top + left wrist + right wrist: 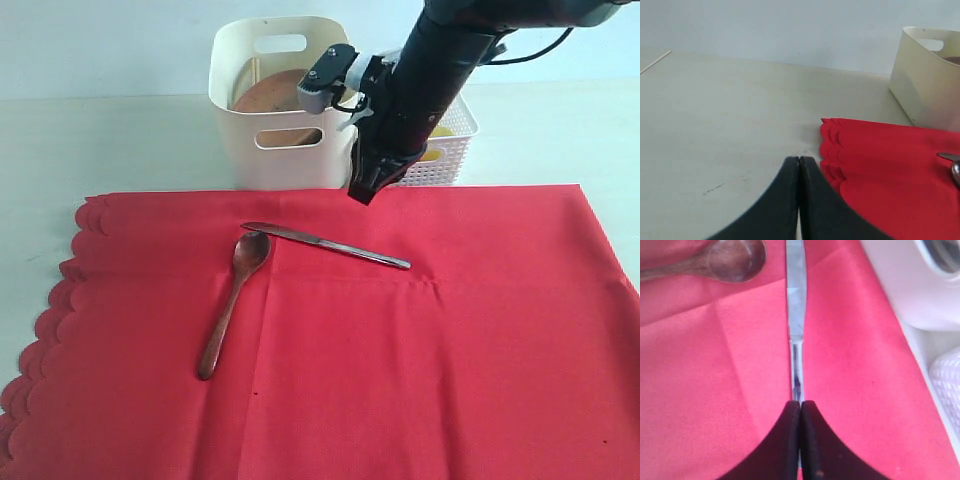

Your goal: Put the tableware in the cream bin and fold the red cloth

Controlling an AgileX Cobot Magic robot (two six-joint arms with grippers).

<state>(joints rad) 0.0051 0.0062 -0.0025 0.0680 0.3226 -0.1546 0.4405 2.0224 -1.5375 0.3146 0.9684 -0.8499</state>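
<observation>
The red cloth lies spread flat with its scalloped edge at the left. On it rest the dark wooden spoon and the slim metal knife, its tip near the spoon's bowl. My right gripper hangs shut and empty above the cloth's far edge, in front of the cream bin. In the right wrist view the knife runs straight out from under the shut fingertips, beside the spoon. The brown plate leans inside the bin. My left gripper is shut over bare table beside the scallops.
A white lattice basket holding something yellow stands right of the cream bin, behind my right arm. The pale table extends left of the cloth. The cream bin stands past the cloth's far corner in the left wrist view.
</observation>
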